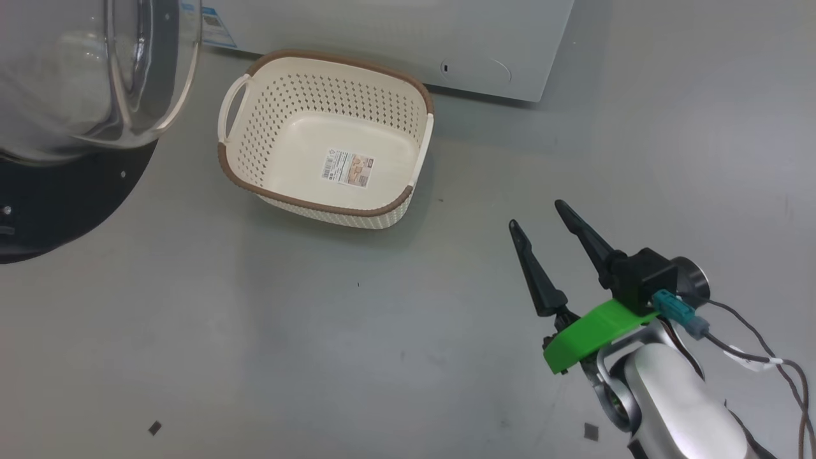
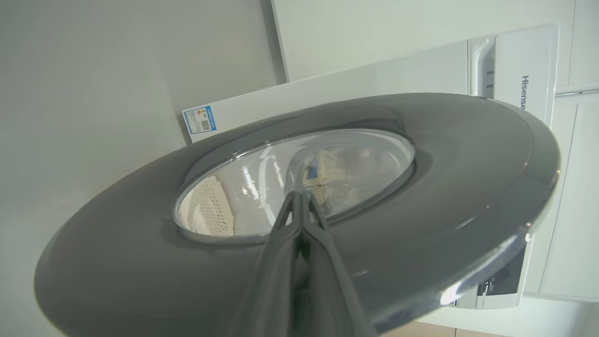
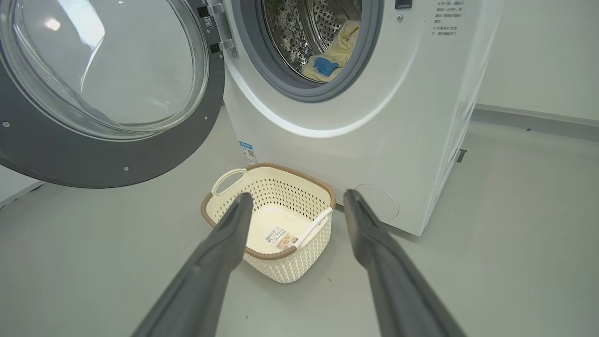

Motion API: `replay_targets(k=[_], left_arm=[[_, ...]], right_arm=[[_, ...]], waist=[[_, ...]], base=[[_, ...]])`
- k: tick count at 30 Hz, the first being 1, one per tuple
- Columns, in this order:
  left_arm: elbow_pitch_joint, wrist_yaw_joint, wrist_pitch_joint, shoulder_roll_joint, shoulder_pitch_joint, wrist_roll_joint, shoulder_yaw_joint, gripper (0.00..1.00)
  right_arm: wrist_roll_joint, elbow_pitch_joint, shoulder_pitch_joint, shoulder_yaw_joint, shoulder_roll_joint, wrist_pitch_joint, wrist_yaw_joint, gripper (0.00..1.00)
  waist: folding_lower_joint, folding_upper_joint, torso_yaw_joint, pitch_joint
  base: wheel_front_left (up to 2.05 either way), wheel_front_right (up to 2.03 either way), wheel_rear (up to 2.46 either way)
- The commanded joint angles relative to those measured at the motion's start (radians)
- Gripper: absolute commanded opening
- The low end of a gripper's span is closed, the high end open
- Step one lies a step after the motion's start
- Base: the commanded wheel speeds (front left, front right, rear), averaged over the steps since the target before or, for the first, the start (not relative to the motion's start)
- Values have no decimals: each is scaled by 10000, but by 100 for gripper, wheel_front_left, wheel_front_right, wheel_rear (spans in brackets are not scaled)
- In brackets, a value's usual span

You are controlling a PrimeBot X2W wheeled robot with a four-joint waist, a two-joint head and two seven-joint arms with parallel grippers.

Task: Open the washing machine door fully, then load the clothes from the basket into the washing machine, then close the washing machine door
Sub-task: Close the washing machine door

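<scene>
Hanging wide open on the left, the washing machine door (image 3: 47,154) shows its glass bowl. The left pincer (image 2: 299,194) has its fingers together, tips right at the glass on the door's outer face; touching or not, I cannot tell. The clothes (image 3: 334,51) lie inside the drum (image 3: 299,28) of the washing machine (image 3: 374,140). The basket (image 1: 331,102) stands on the floor (image 1: 255,350) just near of the machine, label showing on its bottom. The right pincer (image 1: 537,213), fingers apart and holding nothing, hovers to the basket's right.

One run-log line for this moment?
door open | clothes in drum | basket empty | left pincer shut, at door | right pincer open, free
</scene>
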Motion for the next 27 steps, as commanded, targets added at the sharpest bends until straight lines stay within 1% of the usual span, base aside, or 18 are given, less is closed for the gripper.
replay_targets(k=[1,8,14,15,21,27], left_arm=[[-404,-70,149,564,158,-97,112,0],[-727,-70,242,139,631,-177,92,0],[-1158,-70,274,-335,1063,-356,175,0],[-1158,-70,274,-335,1063,-356,175,0],[-1593,-71,211,-816,1512,-450,213,0],[-2176,-38,219,-1434,1942,-559,173,0]], right_arm=[[107,-254,128,207,59,-68,4,100],[311,-210,225,241,59,-68,4,100],[465,-226,331,213,59,-68,4,100],[465,-226,331,213,59,-68,4,100],[611,-216,471,235,59,-68,4,100],[729,-236,618,265,59,-68,4,100]], waist=[[0,-1,-21,-85],[0,-1,-115,-419],[0,-1,-205,-692],[0,-1,-205,-692],[0,-1,-284,-973],[0,-1,-382,-1213]], base=[[0,0,0],[0,0,0],[0,0,0],[0,0,0],[0,0,0],[0,0,0]])
